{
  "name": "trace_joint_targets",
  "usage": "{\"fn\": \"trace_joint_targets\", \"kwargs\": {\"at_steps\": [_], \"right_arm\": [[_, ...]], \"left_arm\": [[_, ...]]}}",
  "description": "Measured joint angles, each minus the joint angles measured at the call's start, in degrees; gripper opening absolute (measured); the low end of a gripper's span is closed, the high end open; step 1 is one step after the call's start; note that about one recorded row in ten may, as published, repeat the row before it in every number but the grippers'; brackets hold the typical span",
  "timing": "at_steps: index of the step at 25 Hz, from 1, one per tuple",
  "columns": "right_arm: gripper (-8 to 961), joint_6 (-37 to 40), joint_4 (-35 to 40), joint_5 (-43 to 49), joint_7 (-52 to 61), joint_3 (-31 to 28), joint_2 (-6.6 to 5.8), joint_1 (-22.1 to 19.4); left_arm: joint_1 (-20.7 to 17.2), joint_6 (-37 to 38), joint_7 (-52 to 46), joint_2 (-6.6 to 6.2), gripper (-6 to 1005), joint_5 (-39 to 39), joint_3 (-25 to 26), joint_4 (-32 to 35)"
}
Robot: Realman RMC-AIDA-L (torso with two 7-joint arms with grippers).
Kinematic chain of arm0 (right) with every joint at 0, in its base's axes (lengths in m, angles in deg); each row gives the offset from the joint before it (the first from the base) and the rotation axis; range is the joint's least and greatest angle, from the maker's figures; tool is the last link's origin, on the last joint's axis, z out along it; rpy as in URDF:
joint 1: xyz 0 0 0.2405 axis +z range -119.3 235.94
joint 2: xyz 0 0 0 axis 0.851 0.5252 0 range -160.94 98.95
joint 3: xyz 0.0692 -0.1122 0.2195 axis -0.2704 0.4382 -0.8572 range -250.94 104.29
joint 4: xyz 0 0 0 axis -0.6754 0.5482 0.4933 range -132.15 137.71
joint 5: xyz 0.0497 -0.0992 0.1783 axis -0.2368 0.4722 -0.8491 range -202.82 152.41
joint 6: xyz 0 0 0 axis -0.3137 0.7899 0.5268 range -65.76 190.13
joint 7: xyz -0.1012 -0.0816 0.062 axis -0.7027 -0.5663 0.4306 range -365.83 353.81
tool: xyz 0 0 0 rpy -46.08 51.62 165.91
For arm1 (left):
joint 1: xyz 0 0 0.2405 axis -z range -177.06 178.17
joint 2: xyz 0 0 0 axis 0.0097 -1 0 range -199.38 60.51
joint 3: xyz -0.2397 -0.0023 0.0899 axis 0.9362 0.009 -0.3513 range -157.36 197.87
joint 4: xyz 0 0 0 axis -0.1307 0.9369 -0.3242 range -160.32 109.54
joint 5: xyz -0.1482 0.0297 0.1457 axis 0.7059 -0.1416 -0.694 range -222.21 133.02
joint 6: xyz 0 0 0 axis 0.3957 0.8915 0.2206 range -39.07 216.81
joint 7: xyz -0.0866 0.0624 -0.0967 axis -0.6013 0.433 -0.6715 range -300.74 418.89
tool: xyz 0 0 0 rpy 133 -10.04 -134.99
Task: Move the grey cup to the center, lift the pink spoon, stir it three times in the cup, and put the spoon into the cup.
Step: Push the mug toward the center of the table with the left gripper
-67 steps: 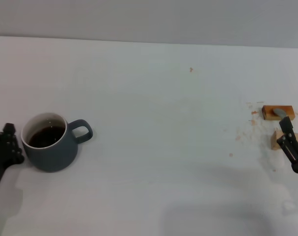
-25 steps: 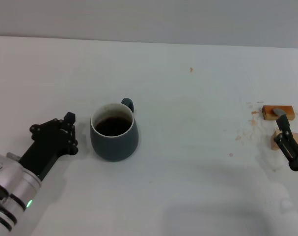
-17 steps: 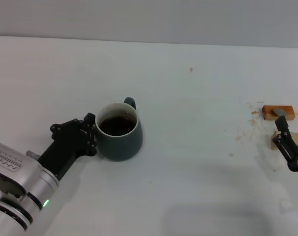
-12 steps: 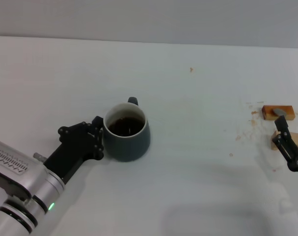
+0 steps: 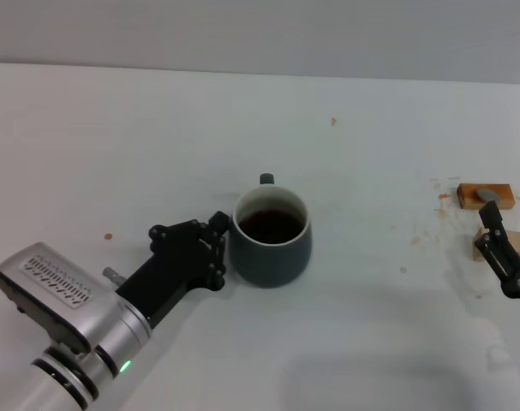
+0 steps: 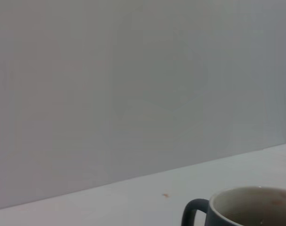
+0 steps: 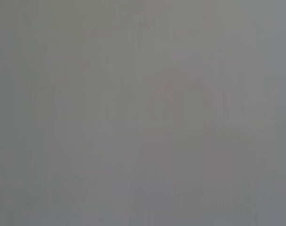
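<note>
The fingers of the left gripper (image 5: 215, 248) press against the left side of the grey cup (image 5: 271, 236), but whether they are apart or together cannot be told from the head view. In the last seconds this gripper has pushed the cup a long way: it stood near the left edge of the frame and now it sits a little left of the middle, slightly below the centre line. While sliding, the cup also turned, so its handle, which pointed to the right before, now points to the upper side of the frame. The dark liquid is inside and nothing seems spilled.

The left wrist view shows only the cup's rim (image 6: 254, 207) and handle in its lower right corner.

The right gripper (image 5: 505, 257) waits at the right edge of the frame, its fingers wide apart, almost where it was before, near the wooden blocks (image 5: 484, 196). The pink spoon (image 5: 489, 196) shows only its grey bowl on the upper block.

The first step looks nearly done. Probably the left gripper should soon retreat, and the spoon is next.
</note>
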Motion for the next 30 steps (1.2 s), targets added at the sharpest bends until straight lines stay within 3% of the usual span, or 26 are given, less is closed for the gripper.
{"fn": "trace_joint_targets", "kwargs": {"at_steps": [7,17,30], "right_arm": [[796,-0.1,0.0,0.0,0.0,0.0,0.0,0.0],[796,-0.5,0.0,-0.1,0.1,0.0,0.0,0.0],[796,-1.1,0.0,-0.1,0.4,0.0,0.0,0.6]], "left_arm": [[0.5,-0.5,0.5,-0.01,-2,0.0,-1.2,-0.6],[0.3,0.2,0.6,-0.39,-2,0.2,2.7,2.2],[1.2,-0.2,0.5,-0.04,-2,0.0,-1.6,-1.0]]}}
